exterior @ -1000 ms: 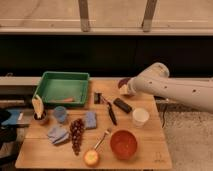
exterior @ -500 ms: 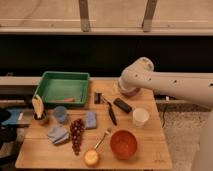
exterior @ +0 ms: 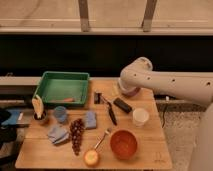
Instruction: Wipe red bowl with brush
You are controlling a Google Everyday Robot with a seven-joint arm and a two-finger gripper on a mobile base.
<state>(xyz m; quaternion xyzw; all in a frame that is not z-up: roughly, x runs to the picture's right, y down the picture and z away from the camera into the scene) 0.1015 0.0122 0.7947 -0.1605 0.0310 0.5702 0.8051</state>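
The pincer (exterior: 126, 91) hangs over the far side of the bench (exterior: 152, 145), just right of the green tray (exterior: 65, 87). It stands spread wide, and I see nothing in its hold. The brush (exterior: 111, 113) lies flat on the bench, nearer than the pincer and a little to its left. Its long axis runs from far left to near right, and a black block (exterior: 122, 105) lies just beside it. The red bowl (exterior: 123, 144) sits by the near edge, nearer again than the brush. A white cup (exterior: 141, 116) stands to the far right of the bowl. I count one brush, one red bowl, two cups, one block, and a single arm to reach them.
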